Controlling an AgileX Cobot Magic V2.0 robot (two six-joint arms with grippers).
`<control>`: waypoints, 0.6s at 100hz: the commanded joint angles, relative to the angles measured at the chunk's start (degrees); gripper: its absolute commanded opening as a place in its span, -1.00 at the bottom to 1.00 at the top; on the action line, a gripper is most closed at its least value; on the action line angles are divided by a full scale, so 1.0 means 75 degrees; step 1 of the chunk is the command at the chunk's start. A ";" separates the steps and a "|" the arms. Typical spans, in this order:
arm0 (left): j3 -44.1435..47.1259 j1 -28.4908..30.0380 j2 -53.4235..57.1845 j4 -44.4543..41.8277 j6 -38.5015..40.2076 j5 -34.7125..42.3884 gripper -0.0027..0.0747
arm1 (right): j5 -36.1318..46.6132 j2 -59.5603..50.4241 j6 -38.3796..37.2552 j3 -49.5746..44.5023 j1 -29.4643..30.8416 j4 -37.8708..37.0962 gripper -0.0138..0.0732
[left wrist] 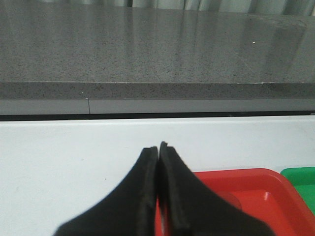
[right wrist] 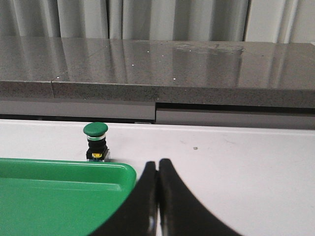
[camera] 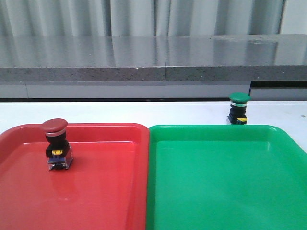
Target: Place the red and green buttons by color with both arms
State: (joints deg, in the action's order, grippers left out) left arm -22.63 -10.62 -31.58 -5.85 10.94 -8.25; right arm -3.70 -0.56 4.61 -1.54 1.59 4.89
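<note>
The red button (camera: 57, 143) stands upright inside the red tray (camera: 105, 191), near its far left corner. The green button (camera: 239, 109) stands on the white table just beyond the far rim of the green tray (camera: 225, 182); the right wrist view shows the green button (right wrist: 95, 141) behind the green tray's corner (right wrist: 59, 196). My left gripper (left wrist: 158, 146) is shut with nothing in it, hanging over the table beside the red tray's corner (left wrist: 256, 191). My right gripper (right wrist: 157, 162) is shut and empty, to the right of the green tray. Neither arm appears in the front view.
A grey speckled counter ledge (camera: 153, 60) runs along the back of the white table (camera: 120, 112), with pale curtains behind it. The two trays sit side by side, touching at the middle.
</note>
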 commanded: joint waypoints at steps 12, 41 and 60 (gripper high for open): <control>0.0331 0.0191 0.0881 -0.0117 0.0021 0.0632 -0.98 | 0.0604 -0.0159 0.0036 0.0102 -0.0007 -0.0073 -0.84; 0.1951 0.0667 0.2853 -0.0171 0.0021 0.0632 -0.98 | 0.0604 -0.0159 0.0036 0.0102 -0.0007 -0.0073 -0.84; 0.2826 0.0667 0.3999 -0.0171 0.0021 0.0632 -0.98 | 0.0604 -0.0159 0.0036 0.0102 -0.0007 -0.0073 -0.84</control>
State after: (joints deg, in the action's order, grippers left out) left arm -2.15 -5.79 -3.88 -6.99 10.94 -8.00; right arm -3.70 -0.56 4.61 -1.54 1.59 4.89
